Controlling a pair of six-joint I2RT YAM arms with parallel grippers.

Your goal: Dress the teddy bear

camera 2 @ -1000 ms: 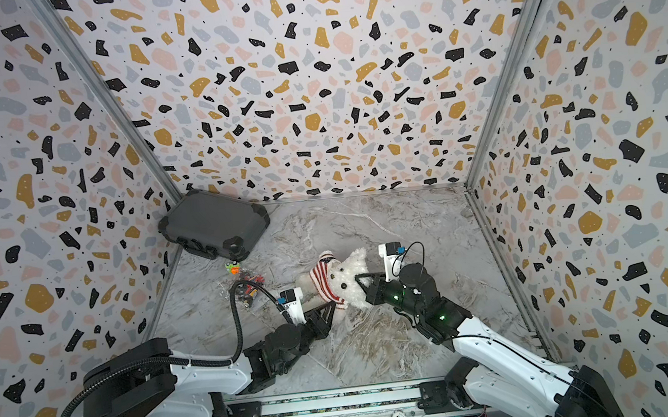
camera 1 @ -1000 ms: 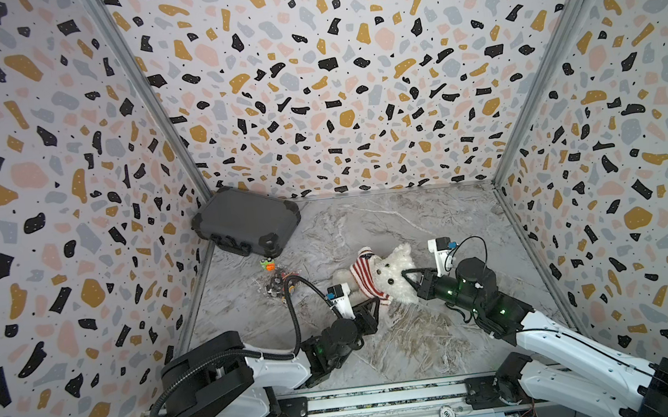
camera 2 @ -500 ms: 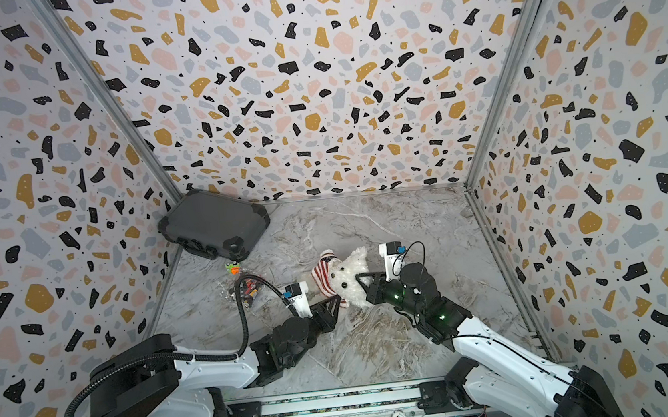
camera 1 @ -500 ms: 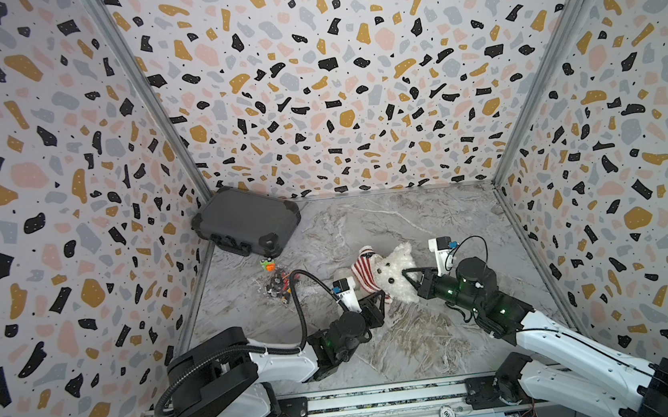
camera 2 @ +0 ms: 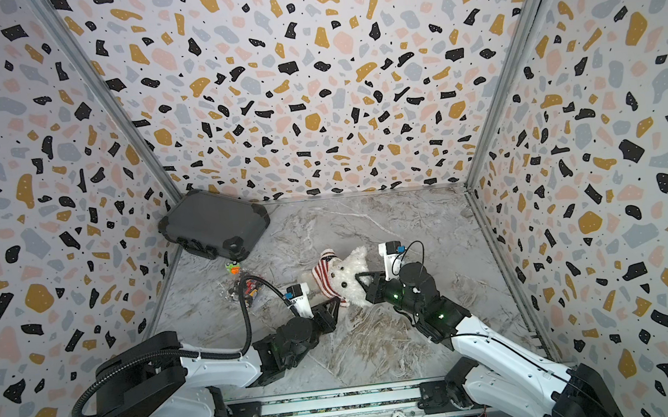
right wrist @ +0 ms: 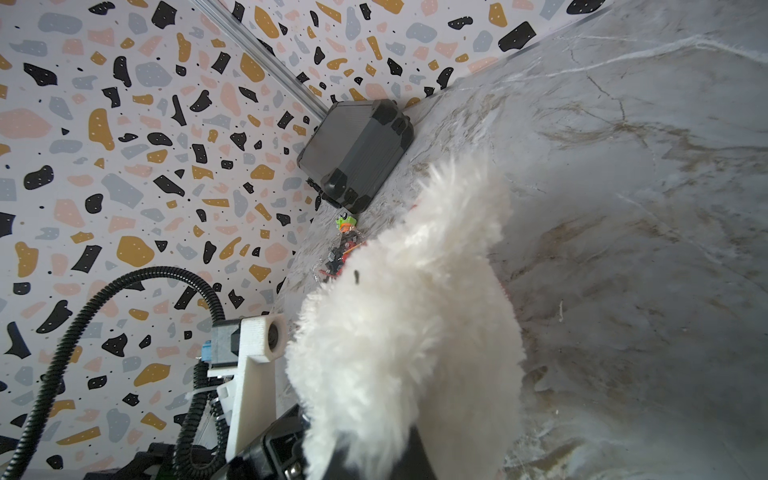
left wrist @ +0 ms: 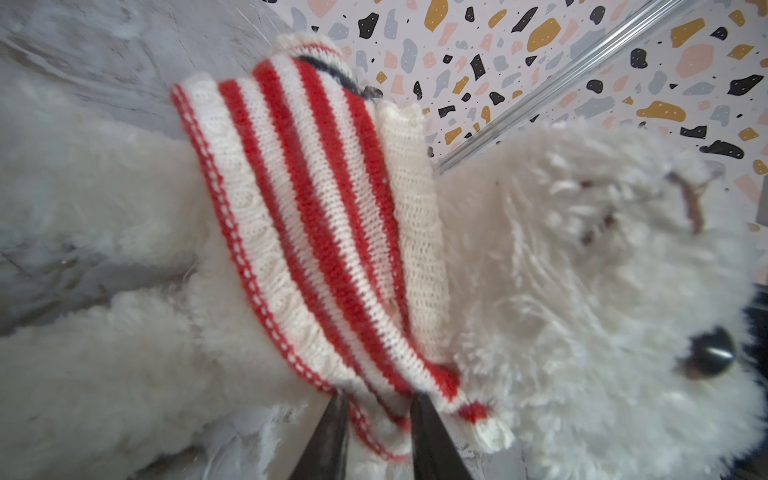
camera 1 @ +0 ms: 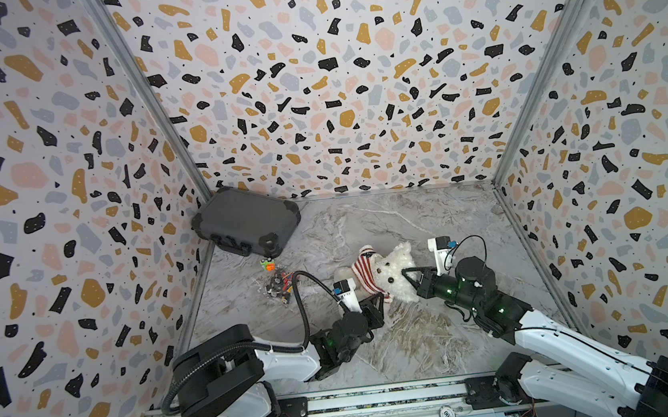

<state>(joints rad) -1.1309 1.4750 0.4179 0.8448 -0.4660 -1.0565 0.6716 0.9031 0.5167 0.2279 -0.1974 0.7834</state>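
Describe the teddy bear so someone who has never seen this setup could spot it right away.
On the grey marble floor of the terrazzo-walled booth, look near the middle, to the right of the dark hard case in the far left corner. The teddy bear lies there. It is the only fluffy white thing, with a red-and-white striped sweater bunched around its upper body.

Both top views look steeply down from above the arm bases onto the whole marble counter (camera 1: 430, 225), sharing nearly everything. The left wrist camera sits close against the teddy bear (left wrist: 582, 291); the right wrist camera peers past its fur toward the dark case (right wrist: 353, 153).
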